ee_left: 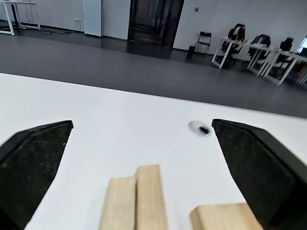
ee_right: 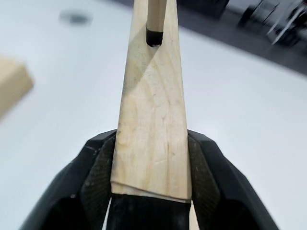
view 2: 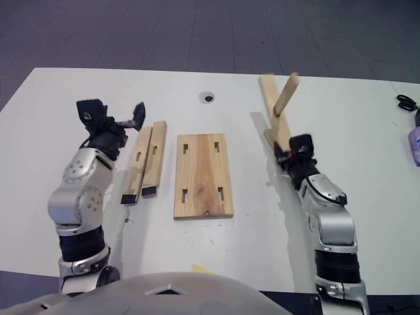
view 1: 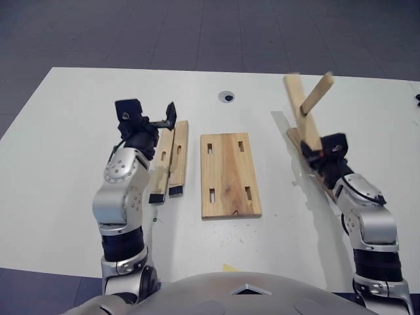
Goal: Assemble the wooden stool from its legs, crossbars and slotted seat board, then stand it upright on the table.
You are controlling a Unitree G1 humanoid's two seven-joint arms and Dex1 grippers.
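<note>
Mid-assembly: right jaws clamp a leg [view 1: 302, 108] with one crossbar [view 1: 318, 93] slotted in, raised right of the seat board — left jaws gape over two loose legs [view 1: 169, 161] beside the central seat board [view 1: 230, 174]. Next, probably: left jaws taking hold of that leg-and-crossbar piece.
</note>
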